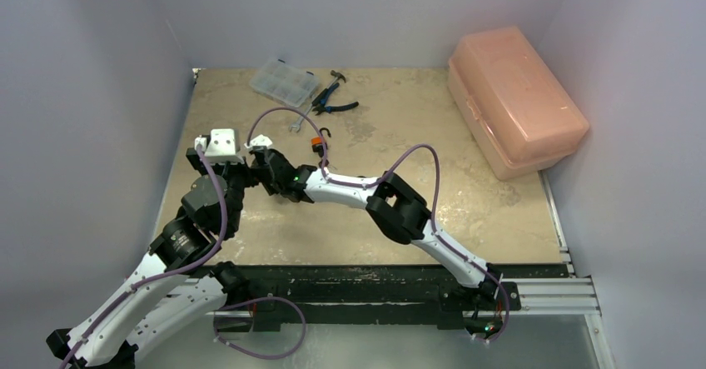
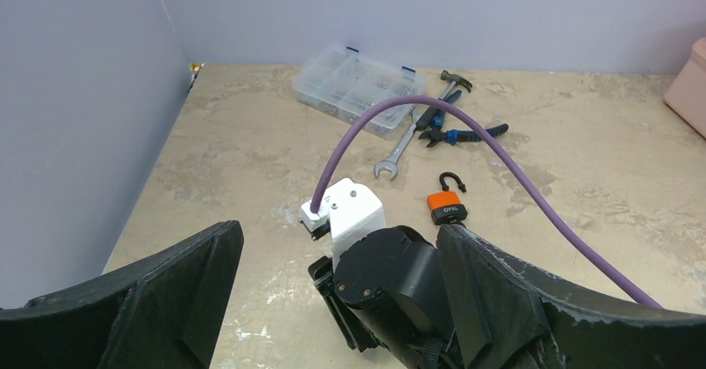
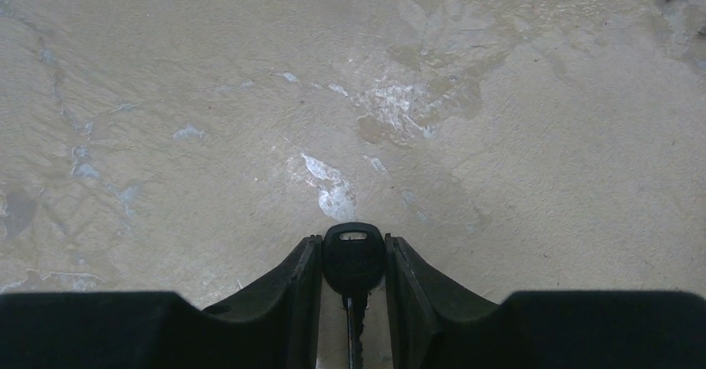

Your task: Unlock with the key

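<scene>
1. The right fingers (image 3: 304, 277) are pressed together on the black head of the key (image 3: 353, 256). The head pokes out just past their tips, and the blade runs back down the slot between them.
2. Ahead of and below those fingertips lies the scuffed beige table (image 3: 208, 94). Whether the key touches it cannot be told.
3. The left fingers (image 2: 200, 277) stand wide apart and grip nothing.
4. In the gap between the left fingers, the left wrist view shows the right arm's wrist (image 2: 387, 273), which is black with a white camera mount (image 2: 354, 215). A purple cable (image 2: 400, 107) rises from that mount and arches away over the right-hand finger. Whether the wrist touches either finger cannot be told.
5. The padlock (image 2: 447, 208) has an orange body and lies flat on the table just ahead of the tip of the left pair's right-hand finger. Its black shackle points away from the fingers. It is apart from the key and from both pairs of fingers, and the shackle is unlatched.
6. Farther ahead of the left fingers, a wrench (image 2: 398, 148) lies beyond the padlock and a little left of it. Past the wrench are blue-handled pliers (image 2: 462, 133) and a small hammer (image 2: 455, 80). A clear organizer box (image 2: 354, 86) sits farthest out.
7. A pink toolbox (image 1: 516, 102) sits well off to the right of both pairs of fingers.
</scene>
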`<control>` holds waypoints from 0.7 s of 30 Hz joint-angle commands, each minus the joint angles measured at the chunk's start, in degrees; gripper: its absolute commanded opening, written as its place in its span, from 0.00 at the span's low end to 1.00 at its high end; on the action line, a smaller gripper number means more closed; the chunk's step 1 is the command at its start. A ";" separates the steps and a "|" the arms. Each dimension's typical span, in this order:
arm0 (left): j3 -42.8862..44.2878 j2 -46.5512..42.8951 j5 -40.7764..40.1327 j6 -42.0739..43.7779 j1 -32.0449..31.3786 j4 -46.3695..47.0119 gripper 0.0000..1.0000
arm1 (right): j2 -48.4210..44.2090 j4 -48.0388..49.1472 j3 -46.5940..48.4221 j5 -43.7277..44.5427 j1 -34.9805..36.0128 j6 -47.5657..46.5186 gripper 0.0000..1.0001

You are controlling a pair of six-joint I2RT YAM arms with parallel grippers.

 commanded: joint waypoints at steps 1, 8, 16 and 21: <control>0.35 0.38 0.47 -0.73 0.60 2.29 0.95 | 1.82 -5.29 -4.01 0.55 0.15 0.04 0.27; 0.36 0.54 0.89 -0.80 0.55 2.12 0.95 | -3.43 -3.88 -6.46 -2.10 0.10 1.28 0.22; 0.34 0.48 1.79 -0.58 0.66 2.18 0.94 | -11.92 -1.64 -11.79 -3.03 -0.27 3.46 0.16; 0.21 0.63 3.54 -0.32 0.63 2.33 0.95 | -16.42 -0.64 -15.68 -3.56 -1.10 6.50 0.16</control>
